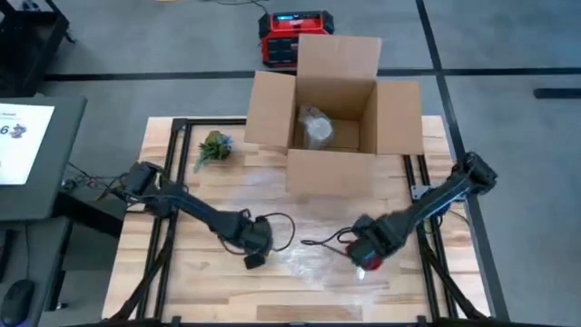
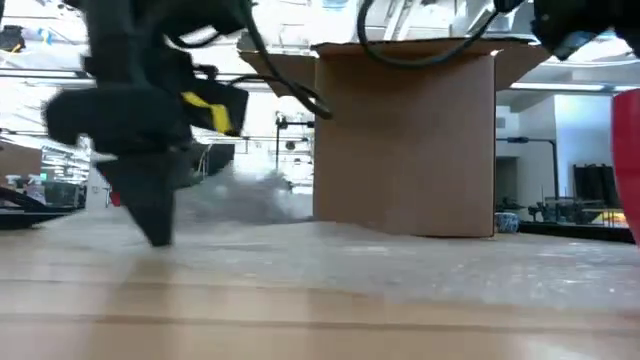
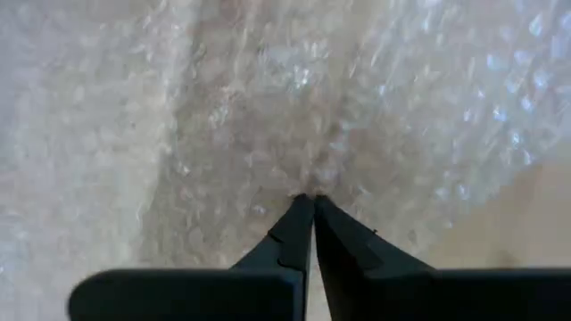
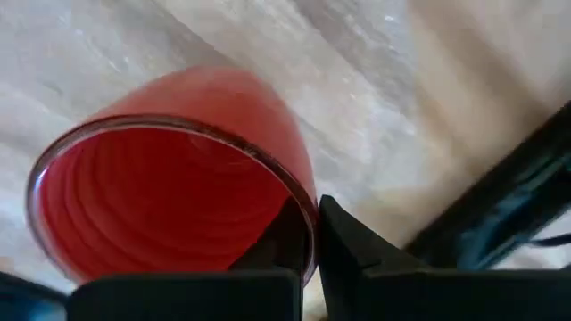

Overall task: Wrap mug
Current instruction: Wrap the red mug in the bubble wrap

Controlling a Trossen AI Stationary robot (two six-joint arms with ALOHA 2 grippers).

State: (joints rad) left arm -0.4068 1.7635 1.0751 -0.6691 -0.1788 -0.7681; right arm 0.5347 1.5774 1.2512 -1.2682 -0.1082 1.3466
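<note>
A clear bubble wrap sheet [image 1: 313, 250] lies spread on the wooden table between my two grippers. My left gripper [image 1: 255, 255] stands at the sheet's left side, shut on the wrap [image 3: 294, 134]. My right gripper [image 1: 368, 259] is at the sheet's right side, shut on the red mug [image 4: 169, 196]. The mug's open mouth faces the right wrist camera. In the low view the mug [image 2: 627, 170] shows only as a red strip at the picture's right edge, and my left gripper [image 2: 158, 232] points down onto the wrap. My left gripper pinches a small gathered bit of the bubble wrap [image 3: 309, 189] between its two fingertips, coming from above and pointing down. The wrap around the pinch lies on the table; one layer or several, I cannot tell. My right gripper holds the mug by its rim [image 4: 308, 214], one finger inside the mug and one outside against the wall. The fingers come from above, slanting down. Whether the mug's base rests on the wrap, I cannot tell.
An open cardboard box [image 1: 336, 118] stands at the table's far middle with a wrapped bundle [image 1: 316, 127] inside. A small green plant [image 1: 213, 147] lies at the far left. A red device [image 1: 290, 36] sits on the floor beyond the table.
</note>
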